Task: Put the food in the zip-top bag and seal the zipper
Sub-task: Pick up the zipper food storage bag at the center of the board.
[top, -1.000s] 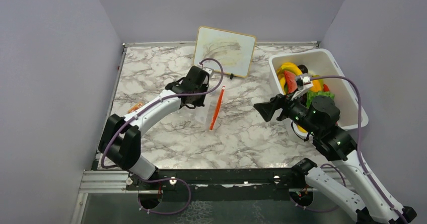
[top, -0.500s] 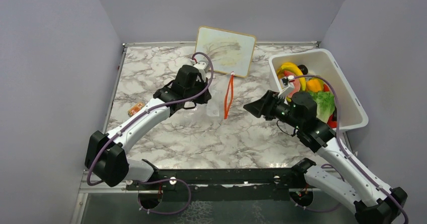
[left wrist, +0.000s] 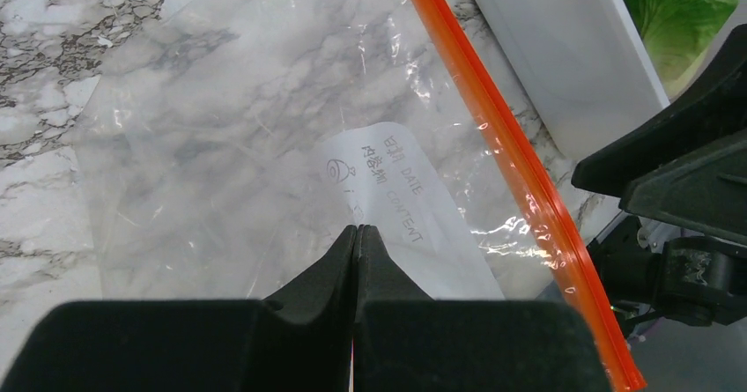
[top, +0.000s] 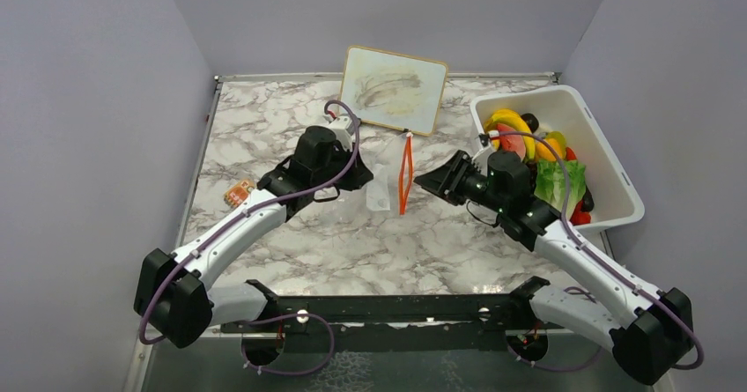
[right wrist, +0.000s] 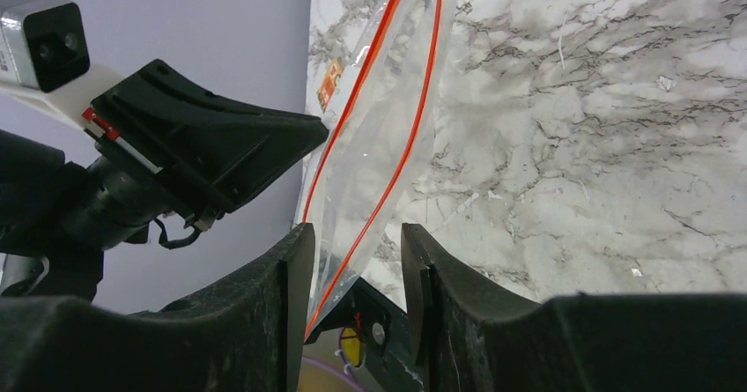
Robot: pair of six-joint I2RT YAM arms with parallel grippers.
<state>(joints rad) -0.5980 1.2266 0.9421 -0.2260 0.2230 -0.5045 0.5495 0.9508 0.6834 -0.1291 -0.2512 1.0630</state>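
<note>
The left gripper (left wrist: 356, 230) pinches the film of the zip-top bag (left wrist: 220, 128) while the right gripper (right wrist: 357, 235) has its jaws part open just short of the zipper (left wrist: 495, 136) — unclamped, so the floppy mouth may slip away.

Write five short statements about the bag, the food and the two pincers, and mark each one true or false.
1. The food lies in the white tub. True.
2. The zip-top bag holds a piece of food. False: it is empty.
3. The right pincer is open. True.
4. The zipper is sealed. False: the right wrist view shows its two strips apart, so the mouth is open.
5. The left pincer is open, over the tub. False: it is shut on the bag, by its white label.
</note>
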